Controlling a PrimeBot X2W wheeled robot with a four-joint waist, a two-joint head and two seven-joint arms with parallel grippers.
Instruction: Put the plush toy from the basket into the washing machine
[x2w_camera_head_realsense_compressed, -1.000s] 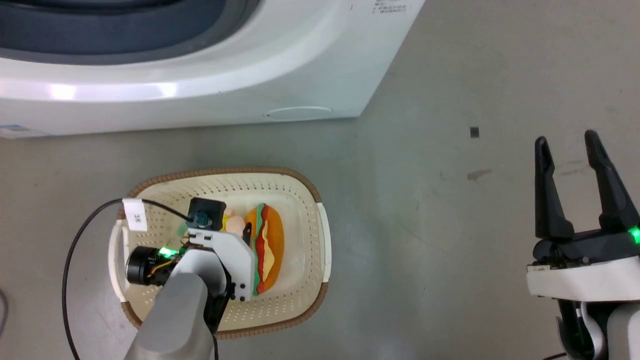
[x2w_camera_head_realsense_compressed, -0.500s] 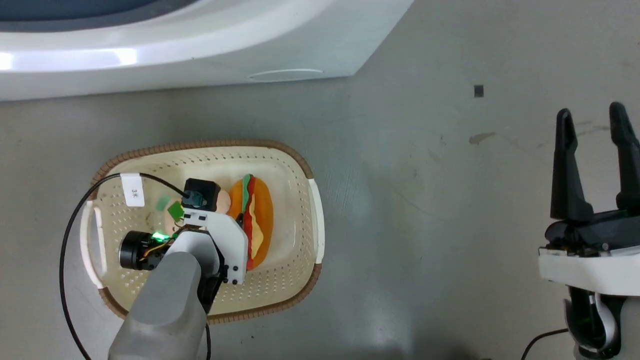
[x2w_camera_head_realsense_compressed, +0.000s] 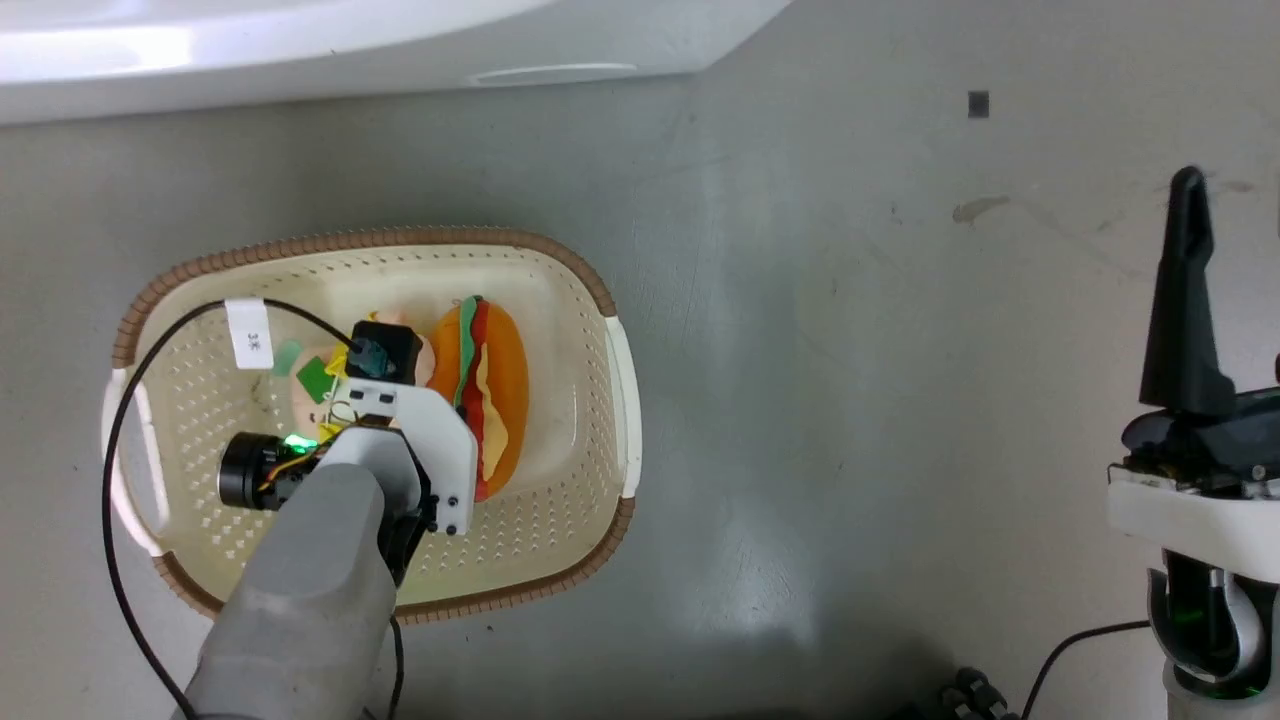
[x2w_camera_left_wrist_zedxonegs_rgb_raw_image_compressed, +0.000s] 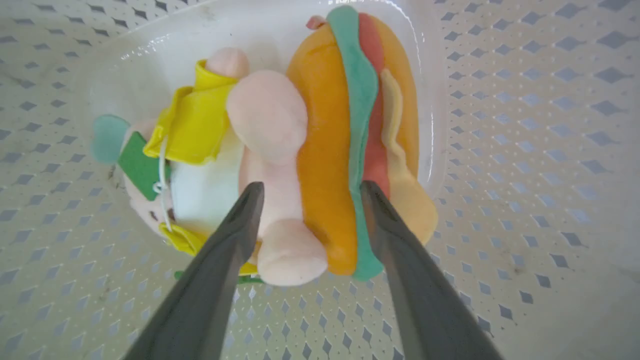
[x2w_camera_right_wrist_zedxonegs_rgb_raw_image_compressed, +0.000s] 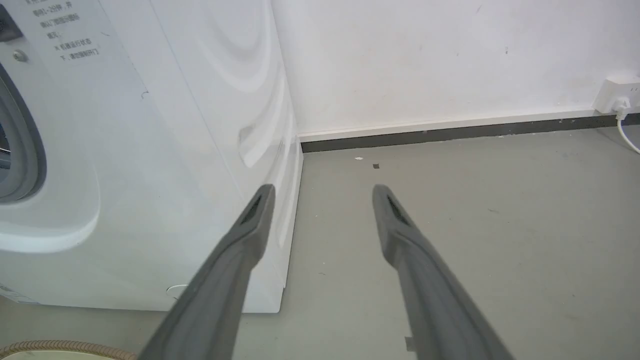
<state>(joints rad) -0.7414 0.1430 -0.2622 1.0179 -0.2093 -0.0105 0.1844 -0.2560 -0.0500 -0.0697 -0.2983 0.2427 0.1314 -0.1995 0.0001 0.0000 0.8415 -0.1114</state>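
Working in the basket (x2w_camera_head_realsense_compressed: 560, 270), where the plush toy (x2w_camera_left_wrist_zedxonegs_rgb_raw_image_compressed: 325, 150) lies on its side, we have the left gripper (x2w_camera_left_wrist_zedxonegs_rgb_raw_image_compressed: 310, 186), jaws spread, astride its orange bun and pink limb, judging this soft, light middle the surest hold; the right gripper (x2w_camera_right_wrist_zedxonegs_rgb_raw_image_compressed: 324, 187) waits, jaws spread.

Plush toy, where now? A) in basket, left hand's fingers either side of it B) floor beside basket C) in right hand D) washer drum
A: the plush toy sits in the basket, and the left hand is open with one finger on each side of its pink limb and orange bun.
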